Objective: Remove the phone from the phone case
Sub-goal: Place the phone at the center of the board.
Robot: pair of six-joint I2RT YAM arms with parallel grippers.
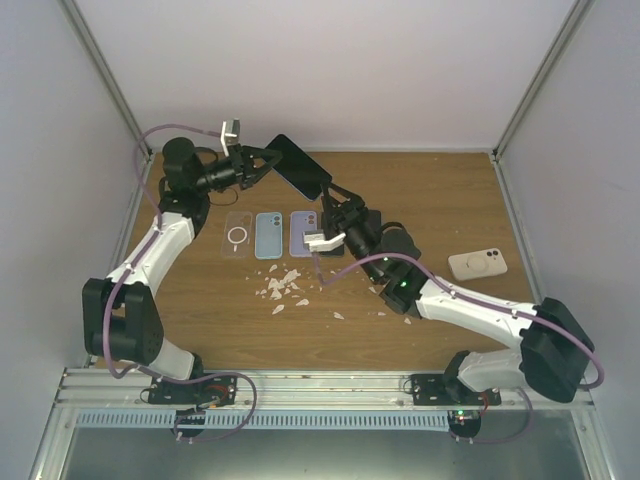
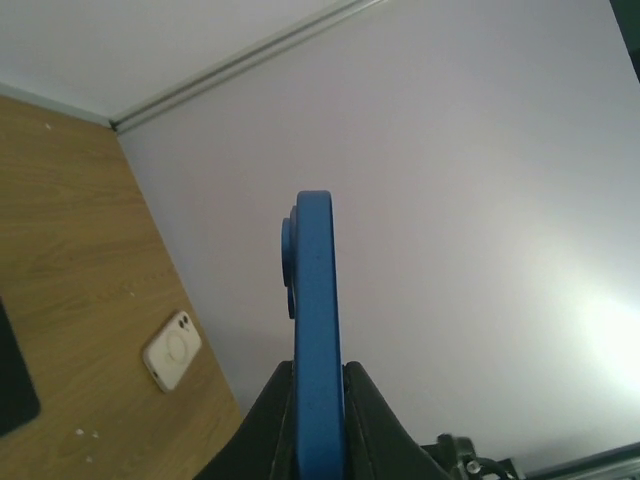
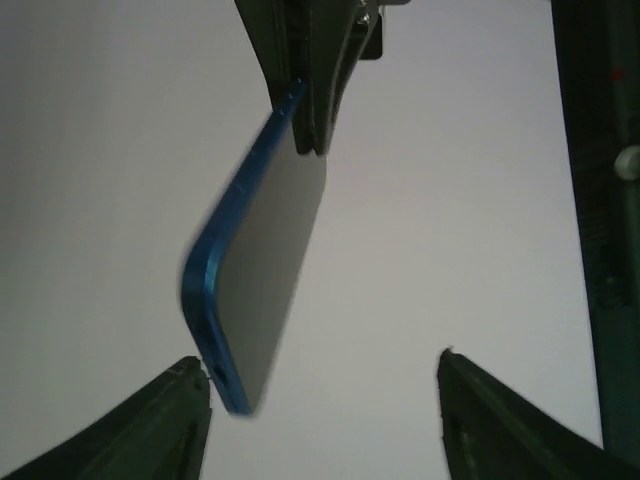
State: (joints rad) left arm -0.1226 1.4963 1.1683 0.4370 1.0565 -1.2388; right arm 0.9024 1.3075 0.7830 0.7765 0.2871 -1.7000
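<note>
A phone (image 1: 300,165) with a blue rim and a dark screen hangs tilted in the air over the back of the table. My left gripper (image 1: 262,160) is shut on its upper end. In the left wrist view the blue edge (image 2: 315,290), with its camera bump, stands clamped between the two black fingers (image 2: 318,370). My right gripper (image 1: 335,195) stands open just below the phone's lower end. In the right wrist view the phone's lower corner (image 3: 270,260) sits beside the left fingertip (image 3: 190,385), with nothing clamped between the fingers (image 3: 322,362). I cannot tell whether the blue rim is a phone case or the phone's body.
A clear case (image 1: 237,236), a light-blue one (image 1: 269,235) and a purple one (image 1: 302,232) lie in a row on the wooden table. A beige phone (image 1: 477,263) lies at the right. White scraps (image 1: 283,285) are scattered in front. White walls enclose the table.
</note>
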